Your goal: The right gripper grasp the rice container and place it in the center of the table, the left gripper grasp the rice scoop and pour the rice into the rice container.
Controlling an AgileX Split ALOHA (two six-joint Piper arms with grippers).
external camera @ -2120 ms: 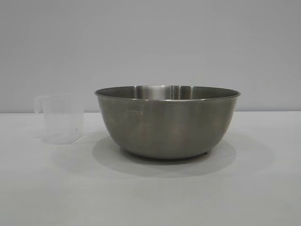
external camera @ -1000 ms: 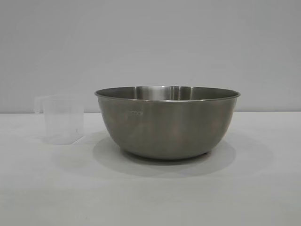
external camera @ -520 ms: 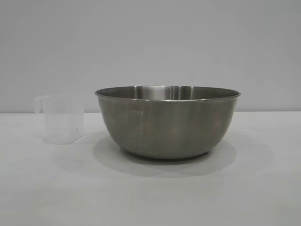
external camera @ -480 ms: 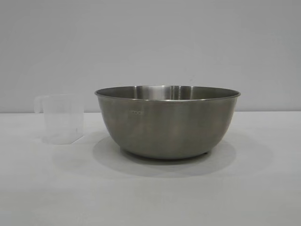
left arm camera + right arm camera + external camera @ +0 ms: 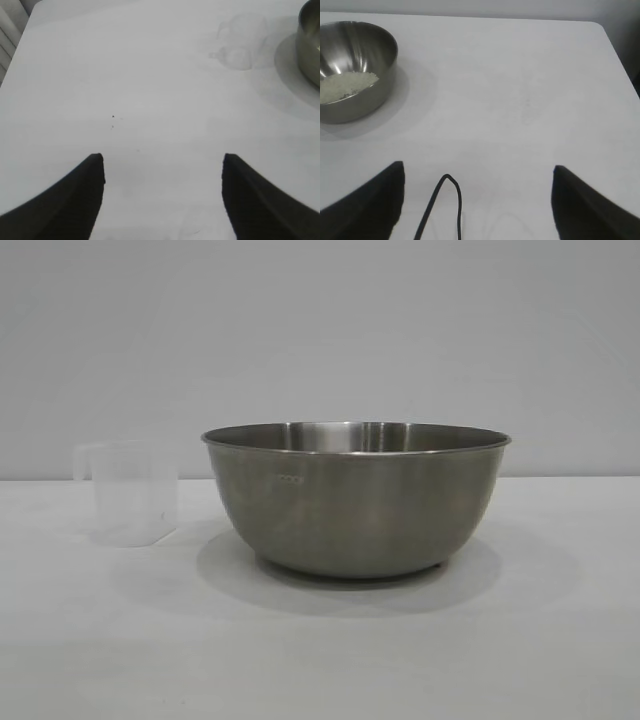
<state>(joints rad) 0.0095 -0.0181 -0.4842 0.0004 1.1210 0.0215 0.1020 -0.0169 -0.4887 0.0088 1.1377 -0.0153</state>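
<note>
The rice container [image 5: 355, 498], a large steel bowl with rolled rim, stands upright at bench [image 5: 320, 660] centre, holding the rice [image 5: 345, 85] as a shallow whitish layer. The rice scoop [image 5: 130, 490], translucent and upright, sits at its 9 o'clock, apart. Left end effector [image 5: 162, 172] and right end effector [image 5: 477, 182] hang wide, holding nothing, above bare bench.

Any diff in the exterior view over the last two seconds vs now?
Nothing visibly changed. The steel bowl and the clear measuring cup sit in the same spots on the white table, apart from each other; no gripper enters that view.
</note>
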